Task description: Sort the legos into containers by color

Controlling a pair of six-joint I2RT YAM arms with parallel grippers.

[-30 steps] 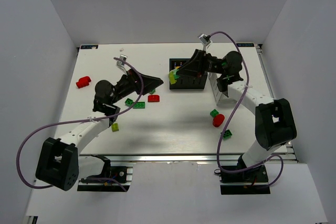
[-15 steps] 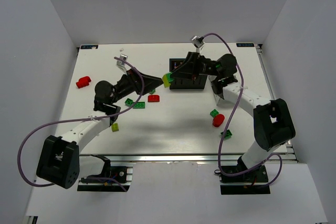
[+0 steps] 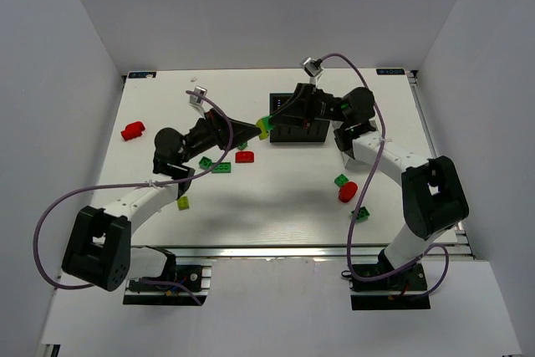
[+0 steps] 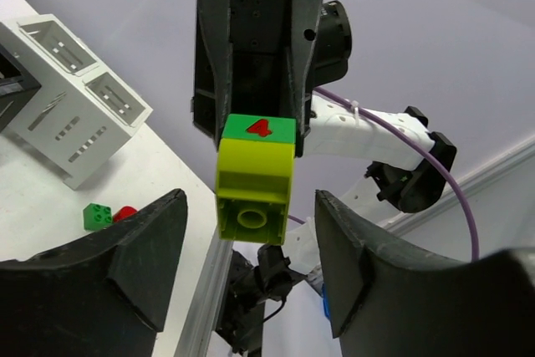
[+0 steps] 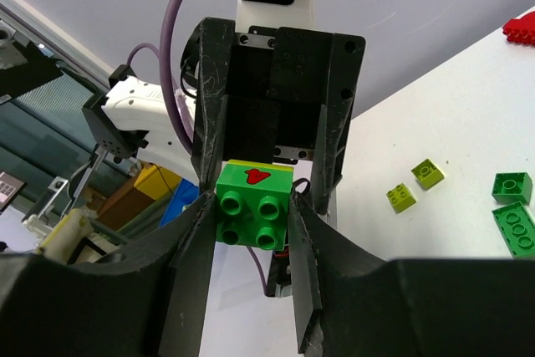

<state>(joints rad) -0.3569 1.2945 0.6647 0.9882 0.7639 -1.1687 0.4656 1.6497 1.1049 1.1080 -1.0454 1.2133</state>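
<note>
Green-on-lime stack hangs mid-air beside the black box, pinched in my right gripper; my left gripper gapes wide at its lime end. Closing off-centre could twist it loose and drop it onto the counter.

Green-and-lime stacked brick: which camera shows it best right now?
Left wrist: the stacked brick shows both layers, green above lime, with the hollow underside visible. Right wrist shows mostly its green studded face, clamped in the right gripper. Top external shows just a tiny speck.
</note>
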